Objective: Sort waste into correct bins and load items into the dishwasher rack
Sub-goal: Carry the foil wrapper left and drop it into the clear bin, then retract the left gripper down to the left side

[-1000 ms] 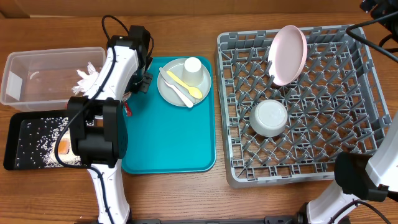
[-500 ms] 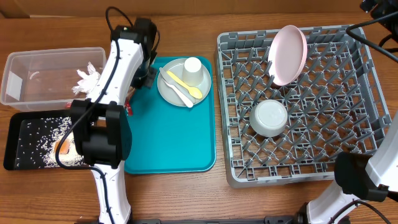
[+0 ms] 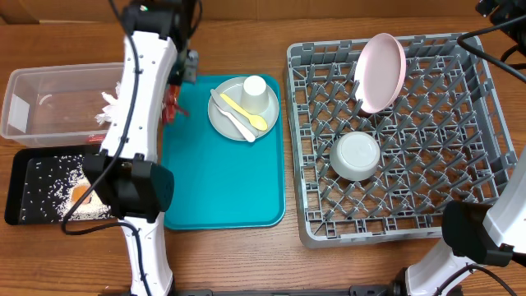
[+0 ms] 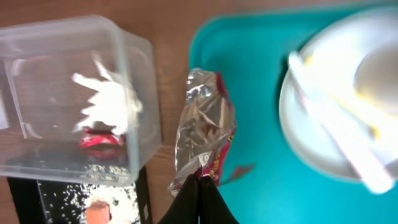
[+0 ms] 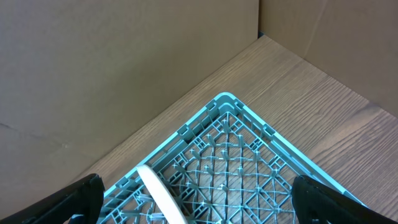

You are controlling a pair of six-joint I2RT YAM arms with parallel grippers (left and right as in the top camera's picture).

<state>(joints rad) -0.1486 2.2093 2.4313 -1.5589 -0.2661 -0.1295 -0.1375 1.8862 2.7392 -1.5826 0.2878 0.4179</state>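
A: Rack takes the right of the overhead frame, with the pink plate and bowl in it. Teal tray is centre, clear tub upper left.
B: Grippers?
A: Left gripper is clenched on the foil wrapper, which dangles over the gap between tub and tray edge. Right gripper is released, spread wide above the rack's corner.

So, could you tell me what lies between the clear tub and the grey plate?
A crinkled foil wrapper, pinched by the left gripper, hangs there over the teal tray's edge; the left wrist view shows it clearly.
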